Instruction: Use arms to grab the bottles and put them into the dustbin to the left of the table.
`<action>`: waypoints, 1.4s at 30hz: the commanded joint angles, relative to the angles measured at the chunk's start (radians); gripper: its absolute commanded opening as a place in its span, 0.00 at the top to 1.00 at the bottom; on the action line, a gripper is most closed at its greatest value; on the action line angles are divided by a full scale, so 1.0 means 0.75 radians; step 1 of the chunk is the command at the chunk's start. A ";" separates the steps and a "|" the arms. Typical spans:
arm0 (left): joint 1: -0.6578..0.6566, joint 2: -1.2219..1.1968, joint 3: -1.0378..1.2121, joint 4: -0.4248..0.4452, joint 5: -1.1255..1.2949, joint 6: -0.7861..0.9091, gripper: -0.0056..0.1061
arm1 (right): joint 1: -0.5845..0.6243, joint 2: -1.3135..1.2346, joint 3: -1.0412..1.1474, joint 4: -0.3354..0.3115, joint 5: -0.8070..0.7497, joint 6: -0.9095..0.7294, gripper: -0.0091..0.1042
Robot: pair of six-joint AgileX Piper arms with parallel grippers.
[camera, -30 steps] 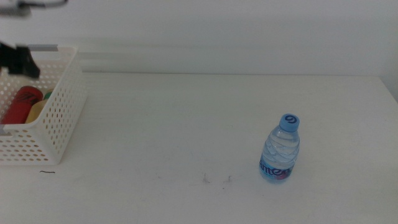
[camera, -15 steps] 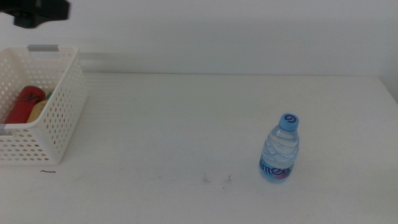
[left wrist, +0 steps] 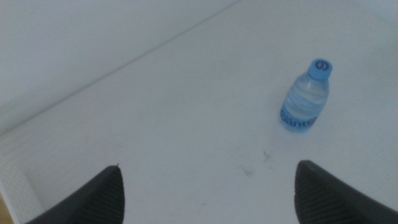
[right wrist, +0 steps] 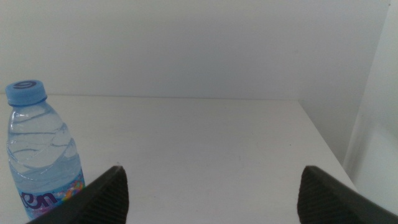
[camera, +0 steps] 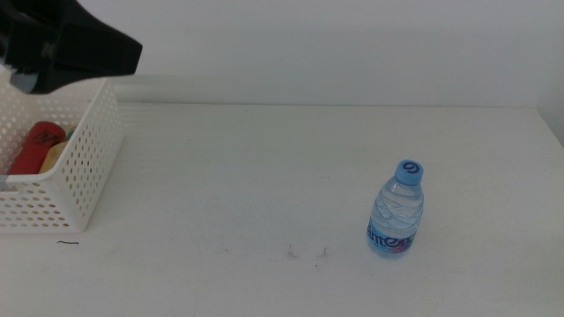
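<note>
A small clear water bottle (camera: 396,210) with a blue cap and blue label stands upright on the white table (camera: 264,176), right of centre; it also shows in the left wrist view (left wrist: 305,97) and close by in the right wrist view (right wrist: 42,155). The white perforated dustbin (camera: 84,167) sits at the table's left edge with a red can (camera: 33,146) and a yellowish bottle (camera: 55,156) lying inside. My left gripper (camera: 75,51) hangs high above the dustbin, dark and blurred, its jaws spread wide and empty (left wrist: 208,186). My right gripper (right wrist: 211,186) is open, low near the water bottle, and out of the middle view.
A white wall rises behind the table's far edge. Small dark scuff marks (camera: 307,254) lie near the front of the table, left of the water bottle, and a short dark mark (camera: 67,243) lies in front of the dustbin.
The left gripper has risen from just over the dustbin and swung up and right, toward the camera. The bottle and the dustbin's contents have stayed put.
</note>
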 commanded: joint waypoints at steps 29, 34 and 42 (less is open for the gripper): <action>-0.003 -0.006 -0.009 -0.034 -0.204 -0.021 0.11 | -0.006 -0.006 0.005 -0.011 -0.015 -0.009 0.20; -0.003 -0.006 -0.009 -0.034 -0.208 -0.021 0.11 | -0.006 -0.006 0.005 0.043 -0.015 -0.009 0.20; -0.003 -0.006 -0.009 -0.024 -0.207 -0.021 0.11 | 0.009 0.271 -0.290 0.125 0.064 -0.009 0.20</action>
